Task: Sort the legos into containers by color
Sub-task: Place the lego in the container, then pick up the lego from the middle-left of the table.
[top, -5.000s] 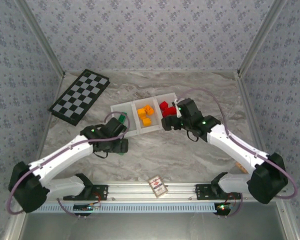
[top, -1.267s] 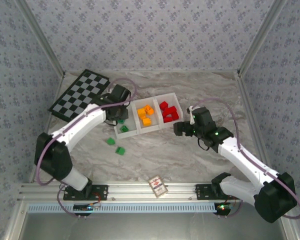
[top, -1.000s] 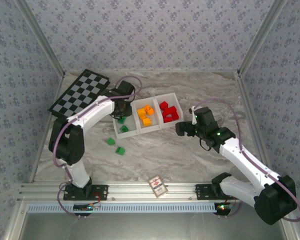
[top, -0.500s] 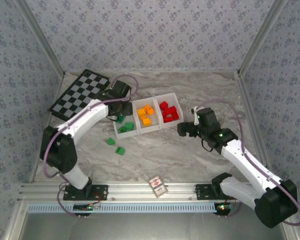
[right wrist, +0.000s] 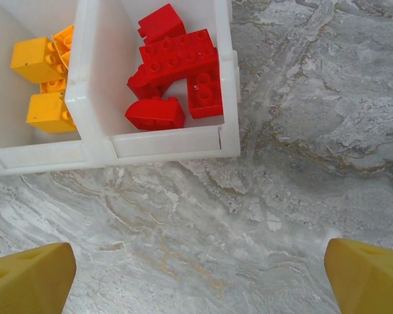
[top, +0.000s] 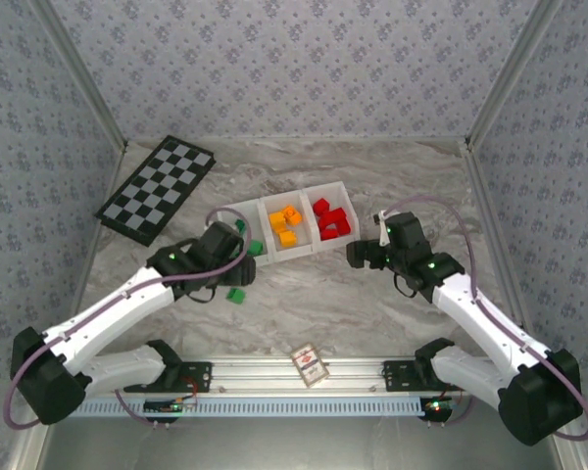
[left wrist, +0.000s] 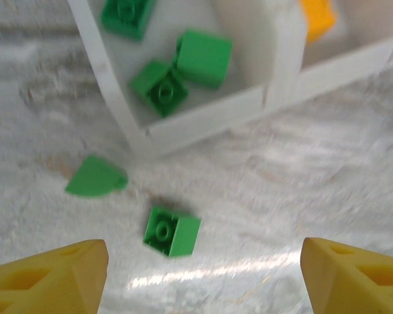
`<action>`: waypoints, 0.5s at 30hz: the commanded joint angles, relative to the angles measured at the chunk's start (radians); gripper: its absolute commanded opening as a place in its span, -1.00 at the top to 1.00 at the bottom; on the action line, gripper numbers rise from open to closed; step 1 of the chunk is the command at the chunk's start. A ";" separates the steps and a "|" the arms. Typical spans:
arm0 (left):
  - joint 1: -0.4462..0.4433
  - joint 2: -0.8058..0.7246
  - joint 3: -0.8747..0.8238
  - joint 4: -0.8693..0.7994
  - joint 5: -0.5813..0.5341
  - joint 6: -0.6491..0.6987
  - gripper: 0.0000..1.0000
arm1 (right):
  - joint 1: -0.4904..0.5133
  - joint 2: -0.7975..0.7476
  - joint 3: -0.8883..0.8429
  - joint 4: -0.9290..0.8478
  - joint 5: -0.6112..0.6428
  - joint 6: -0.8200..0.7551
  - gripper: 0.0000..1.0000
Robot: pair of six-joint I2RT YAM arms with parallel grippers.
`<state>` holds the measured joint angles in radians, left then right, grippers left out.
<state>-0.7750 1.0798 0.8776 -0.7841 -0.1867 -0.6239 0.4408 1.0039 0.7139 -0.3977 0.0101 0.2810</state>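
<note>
Marble tabletop under patterned walls, and the white tray sits just above centre of the overhead frame, three compartments in a row. Right compartment: red bricks heaped together, nothing else with them. Middle one: orange bricks, all one colour. Left one: three green bricks inside, in the upper part of the left wrist picture.

So most of the sorting looks done! What's left, as far as I can see, is two greens on the table just below the tray's front wall. One is a square green brick, the other a rounded green piece to its left, near each other but apart.

The left gripper hangs over them, fingers spread wide at the bottom corners, nothing between them. The right gripper hovers below the red compartment, fingers spread too, empty. No red or orange strays that I can spot.

Off to the sides: a checkerboard upper left and a small card box by the bottom rail, both well apart from the bricks. Nothing blocks the way; the tray wall is the one thing to clear, I'd say.
</note>
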 commanded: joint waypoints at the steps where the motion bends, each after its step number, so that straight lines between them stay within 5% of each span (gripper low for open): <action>1: -0.031 -0.003 -0.043 -0.045 0.011 -0.017 -0.57 | -0.006 0.019 -0.004 0.027 -0.016 0.009 -0.99; 15: -0.022 0.216 -0.101 0.051 0.065 0.051 -0.55 | -0.006 0.014 -0.006 0.011 -0.018 0.029 -0.99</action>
<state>-0.8093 1.2686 0.7864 -0.7719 -0.1600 -0.6010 0.4404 1.0359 0.7139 -0.3767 -0.0055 0.2996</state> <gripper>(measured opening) 0.775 0.996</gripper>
